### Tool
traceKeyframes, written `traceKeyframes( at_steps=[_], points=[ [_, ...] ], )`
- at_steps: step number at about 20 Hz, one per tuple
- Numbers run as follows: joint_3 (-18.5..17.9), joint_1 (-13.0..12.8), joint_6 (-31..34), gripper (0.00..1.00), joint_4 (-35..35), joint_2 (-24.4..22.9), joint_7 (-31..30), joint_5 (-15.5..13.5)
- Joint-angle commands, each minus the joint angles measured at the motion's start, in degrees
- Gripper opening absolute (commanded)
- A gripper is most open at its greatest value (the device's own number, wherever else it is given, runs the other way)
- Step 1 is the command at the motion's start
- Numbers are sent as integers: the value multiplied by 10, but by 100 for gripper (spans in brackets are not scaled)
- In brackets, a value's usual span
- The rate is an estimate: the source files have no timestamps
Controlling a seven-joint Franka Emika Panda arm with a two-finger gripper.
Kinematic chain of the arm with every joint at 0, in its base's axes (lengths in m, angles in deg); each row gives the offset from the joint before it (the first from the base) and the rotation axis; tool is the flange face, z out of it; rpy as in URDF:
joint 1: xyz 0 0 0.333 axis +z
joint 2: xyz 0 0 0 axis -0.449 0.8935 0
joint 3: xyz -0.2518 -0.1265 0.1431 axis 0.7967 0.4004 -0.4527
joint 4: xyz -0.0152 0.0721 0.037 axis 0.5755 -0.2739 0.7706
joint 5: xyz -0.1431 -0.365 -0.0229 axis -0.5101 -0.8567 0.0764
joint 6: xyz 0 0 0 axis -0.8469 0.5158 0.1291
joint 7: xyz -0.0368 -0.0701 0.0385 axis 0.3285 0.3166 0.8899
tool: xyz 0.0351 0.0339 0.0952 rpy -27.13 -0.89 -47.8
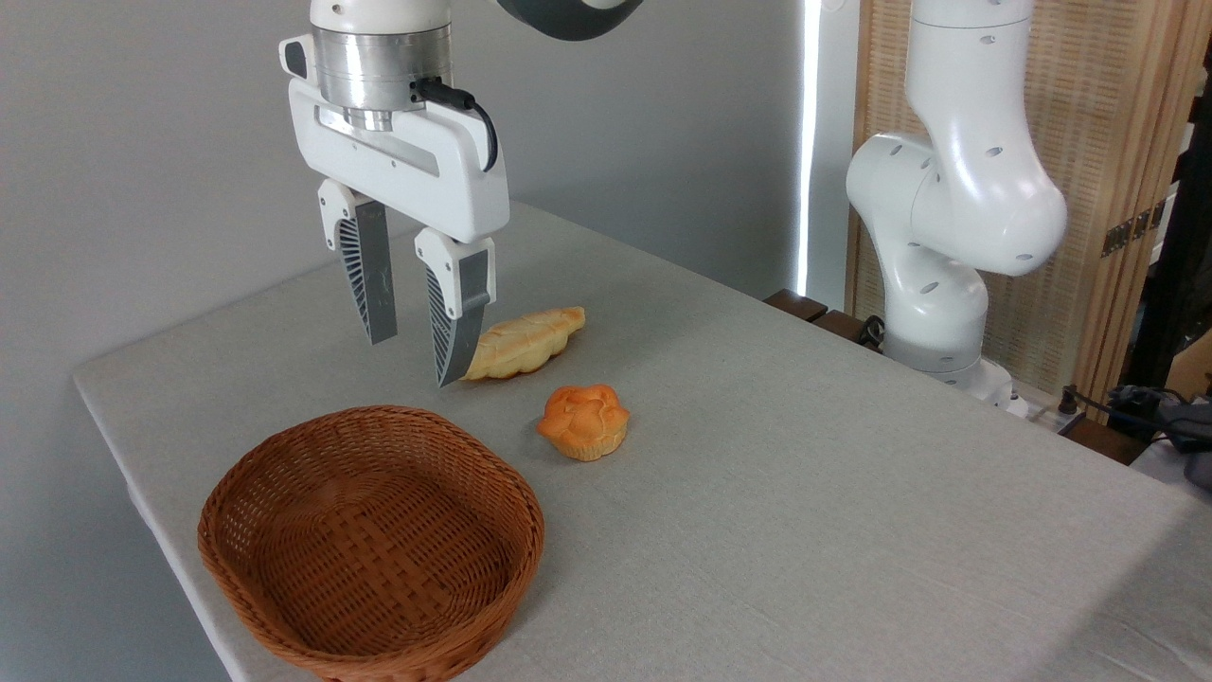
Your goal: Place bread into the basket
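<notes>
Counter (805,493) is covered in a matt grey cloth with a fine weave. Basket (284,606) is woven reddish-brown wicker, slightly shiny. Tool (412,360) has glossy white plastic housing, a brushed metal collar and ribbed grey fingers (365,279). The bread (525,343) looks smooth, bit waxy.

Below the gripper (414,360) the basket lies empty, so it has free room straight down. Its right fingertip overlaps the bread (526,344) just to its right. Nearer the camera and right sits a small orange bun (584,421). The basket (374,540), below, is open-topped with the gripper high over it.
</notes>
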Motion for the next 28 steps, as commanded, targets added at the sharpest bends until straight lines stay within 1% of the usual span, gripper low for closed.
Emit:
traceKeyframes(
  at_steps=[1, 21, 23, 24, 28],
  points=[
    [3, 5, 7, 100, 6, -2, 0, -7],
    [4, -1, 10, 100, 5, 0, 8, -7],
    [7, -1, 19, 100, 5, 0, 8, -7],
    [15, -1, 22, 100, 5, 0, 8, -6],
    [20, -1, 22, 100, 2, 1, 7, -7]
  ],
)
